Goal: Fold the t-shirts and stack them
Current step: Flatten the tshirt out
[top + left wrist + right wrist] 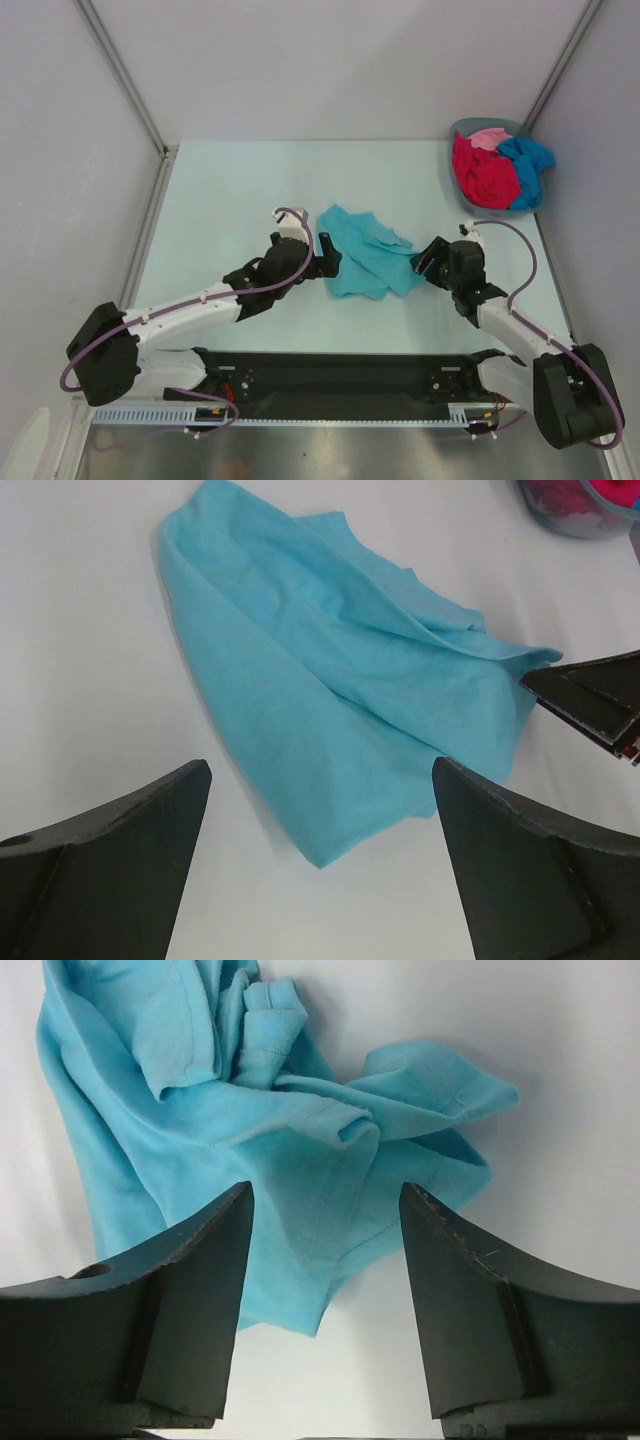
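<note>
One teal t-shirt (365, 250) lies crumpled between two pincers, left gripper (328, 254) and right gripper (420, 265), both spread apart and empty, while one red t-shirt (485, 175), one pink t-shirt (490, 137) and one blue t-shirt (527, 160) fill the single basket (487, 211) at the far right corner of the pale table (230, 200), with grey walls (330, 60) around.

I see one single t-shirt (365, 250) lying on the table (230, 200), about in the middle. The left gripper (325, 252) is just beside its left edge and the right gripper (421, 265) is just beside its right edge. Behind, in the far right corner, stands the basket (462, 205), with the other t-shirts (488, 172) in it.
</note>
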`<state>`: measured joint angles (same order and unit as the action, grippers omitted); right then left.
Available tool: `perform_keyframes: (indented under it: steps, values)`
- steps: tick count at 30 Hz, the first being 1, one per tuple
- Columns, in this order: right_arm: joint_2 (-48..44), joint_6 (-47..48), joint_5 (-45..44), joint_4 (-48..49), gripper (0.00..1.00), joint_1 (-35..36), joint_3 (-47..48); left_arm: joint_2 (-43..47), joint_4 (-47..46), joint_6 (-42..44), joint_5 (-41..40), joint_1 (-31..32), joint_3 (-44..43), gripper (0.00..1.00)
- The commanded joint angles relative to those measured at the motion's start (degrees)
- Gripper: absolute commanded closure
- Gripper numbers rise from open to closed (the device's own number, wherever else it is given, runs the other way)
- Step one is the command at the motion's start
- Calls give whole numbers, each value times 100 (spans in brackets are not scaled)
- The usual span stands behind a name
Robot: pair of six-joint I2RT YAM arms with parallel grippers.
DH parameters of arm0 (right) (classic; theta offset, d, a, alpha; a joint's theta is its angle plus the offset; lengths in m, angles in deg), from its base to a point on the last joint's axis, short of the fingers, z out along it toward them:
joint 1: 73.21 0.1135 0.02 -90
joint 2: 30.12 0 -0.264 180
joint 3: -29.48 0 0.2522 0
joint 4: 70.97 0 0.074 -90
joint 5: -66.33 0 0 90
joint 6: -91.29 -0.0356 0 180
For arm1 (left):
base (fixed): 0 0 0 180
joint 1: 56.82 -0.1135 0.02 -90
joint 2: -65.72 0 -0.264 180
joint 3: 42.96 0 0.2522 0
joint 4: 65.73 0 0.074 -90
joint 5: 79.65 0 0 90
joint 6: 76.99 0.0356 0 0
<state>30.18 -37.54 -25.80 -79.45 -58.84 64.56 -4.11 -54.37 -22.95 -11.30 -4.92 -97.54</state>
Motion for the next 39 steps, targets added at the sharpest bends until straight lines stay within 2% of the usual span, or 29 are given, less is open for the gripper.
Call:
perform_keyframes:
  steps: [1, 7, 12, 21, 36, 39]
  values:
    - [201, -11, 99, 482, 37, -22, -23, 21, -130, 46, 64, 31, -137, 0]
    - [658, 42, 151, 869, 43, -22, 144, 21, -112, 46, 47, 31, -137, 0]
    - [949, 68, 134, 984, 55, -13, 363, 30, -104, 54, 38, 31, -137, 0]
    - [1037, 323, -33, 633, 53, -13, 952, -31, -112, 28, 56, 39, -111, 0]
    - [1178, 315, -95, 483, 53, -4, 1014, -14, -112, 72, 47, 31, -163, 0]
    - [1230, 297, -121, 483, 82, 4, 1023, -14, -112, 90, 47, 31, -163, 0]
